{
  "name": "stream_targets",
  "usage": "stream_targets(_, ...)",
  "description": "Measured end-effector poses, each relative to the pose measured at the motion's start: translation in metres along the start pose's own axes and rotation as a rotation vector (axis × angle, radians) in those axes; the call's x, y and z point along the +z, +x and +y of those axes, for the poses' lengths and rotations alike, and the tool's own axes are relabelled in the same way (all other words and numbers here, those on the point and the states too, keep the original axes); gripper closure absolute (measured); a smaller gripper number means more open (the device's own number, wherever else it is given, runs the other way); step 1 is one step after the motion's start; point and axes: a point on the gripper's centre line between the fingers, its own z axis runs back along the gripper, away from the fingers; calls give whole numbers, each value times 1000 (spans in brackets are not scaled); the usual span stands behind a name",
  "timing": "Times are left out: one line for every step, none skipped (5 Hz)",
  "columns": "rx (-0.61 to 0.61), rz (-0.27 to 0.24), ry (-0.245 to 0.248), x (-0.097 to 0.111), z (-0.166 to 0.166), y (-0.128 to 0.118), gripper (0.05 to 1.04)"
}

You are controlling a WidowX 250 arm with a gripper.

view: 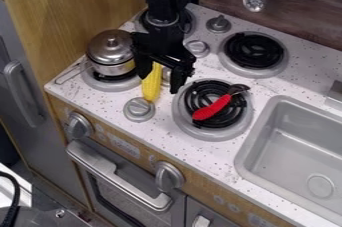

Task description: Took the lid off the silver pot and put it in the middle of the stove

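Note:
The gripper (pixel 159 83) hangs over the counter right of the pot, its two fingers apart and pointing down. The silver pot (pixel 113 68) stands on the front left burner, with its handle toward the front left. Its silver lid (pixel 109 45) with a knob sits on top. A yellow corn cob (pixel 151 87) shows between the fingertips; I cannot tell whether they touch it. The stove top (pixel 160 112) has burners around its middle, where the corn and some knobs are.
A red-handled utensil (pixel 212 108) lies on the front right burner. The back right burner (pixel 254 51) is bare. Silver knobs (pixel 139 109) stand up from the stove top. A grey sink (pixel 294 146) is at the right.

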Motion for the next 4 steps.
stream_targets(3, 33, -8, -10, -1, -5, 84)
stream_targets(52, 4, -42, -6, 11, 16, 84)
stream_targets(136, -38, -67, -1, 44, 42, 84)
stream_targets(186, -74, -57, 4, 73, 66, 84)
